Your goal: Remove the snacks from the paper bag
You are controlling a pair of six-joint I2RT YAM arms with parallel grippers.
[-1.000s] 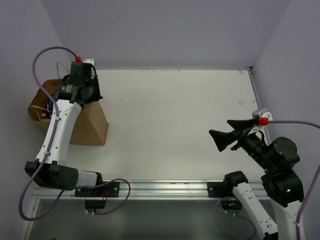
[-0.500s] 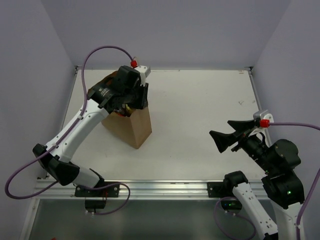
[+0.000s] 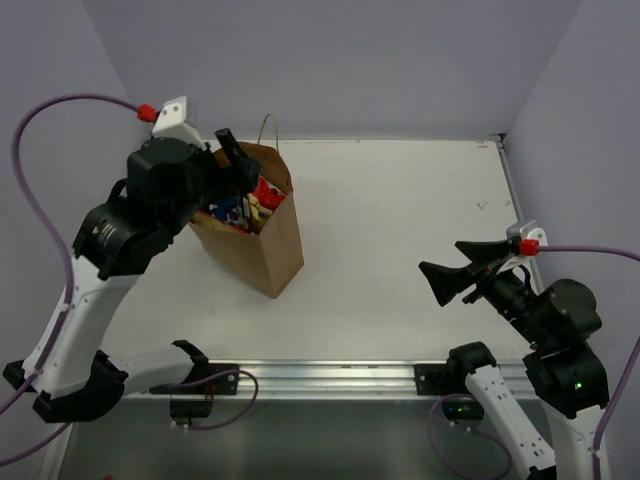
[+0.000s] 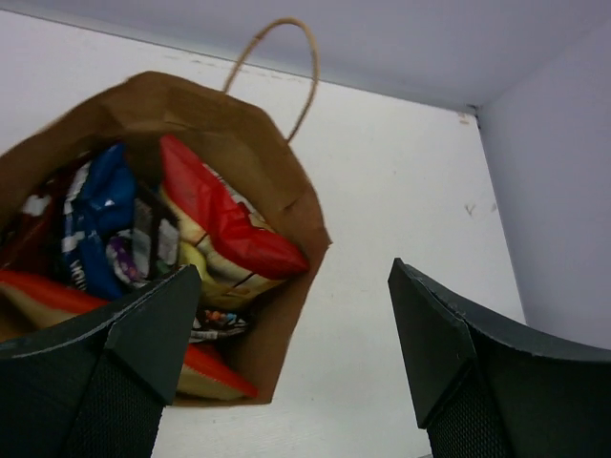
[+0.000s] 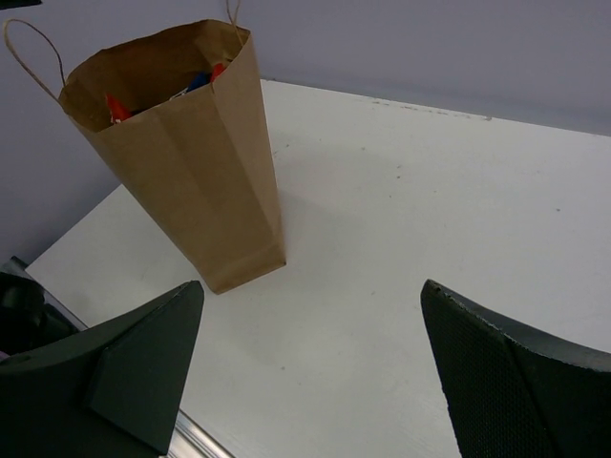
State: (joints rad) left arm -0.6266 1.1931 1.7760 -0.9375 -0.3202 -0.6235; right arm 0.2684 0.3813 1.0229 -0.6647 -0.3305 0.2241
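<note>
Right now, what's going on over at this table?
A brown paper bag stands upright on the table, packed with snacks, including red and blue chip bags. The left gripper hovers open just above the bag's mouth, holding nothing. The right gripper is also open and empty, off to the right and well away from the bag. No snack is out of the bag yet.
</note>
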